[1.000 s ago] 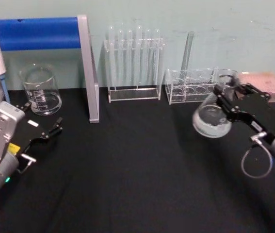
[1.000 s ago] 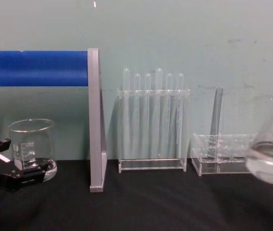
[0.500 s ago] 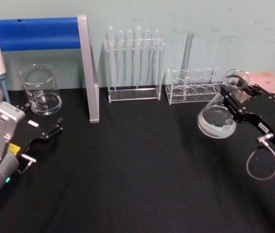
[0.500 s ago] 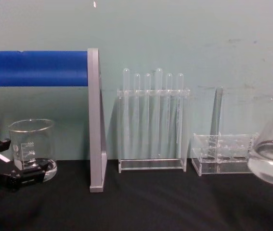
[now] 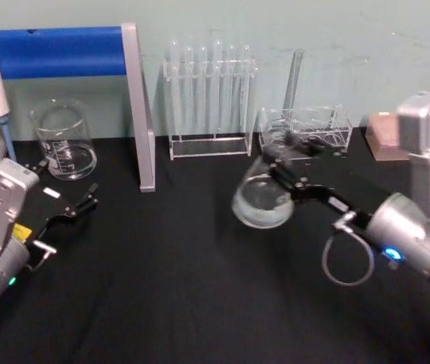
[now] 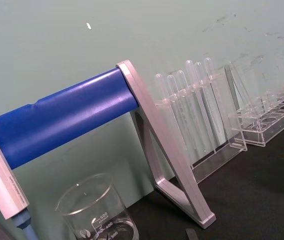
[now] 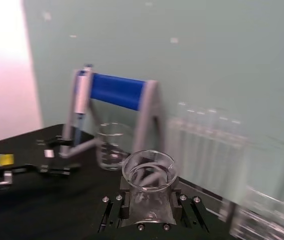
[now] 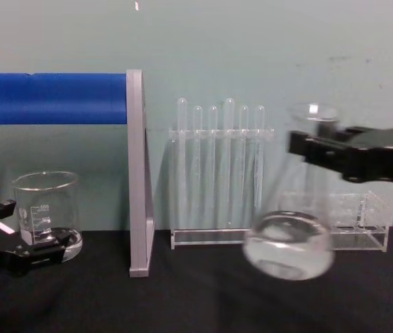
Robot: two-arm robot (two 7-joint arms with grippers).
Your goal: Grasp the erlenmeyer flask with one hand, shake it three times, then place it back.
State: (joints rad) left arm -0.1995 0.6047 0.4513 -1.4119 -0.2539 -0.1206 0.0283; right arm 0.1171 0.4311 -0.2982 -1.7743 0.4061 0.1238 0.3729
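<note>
- Glass erlenmeyer flask (image 5: 262, 199) hangs above table (image 5: 199, 303), neck clamped in my R gripper (image 5: 277, 161); body just below jaws, axis near upright.
- L gripper (image 5: 69, 211) idles w/ fingers apart, well away; set-down falls to R, I reckon.

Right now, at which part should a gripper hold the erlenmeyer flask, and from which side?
Take the erlenmeyer flask by its narrow neck, just under the flared rim, coming from the side. The round base looks too wide for the jaws, and the rim should stop it slipping down. The right gripper is shut on the neck in this way.
</note>
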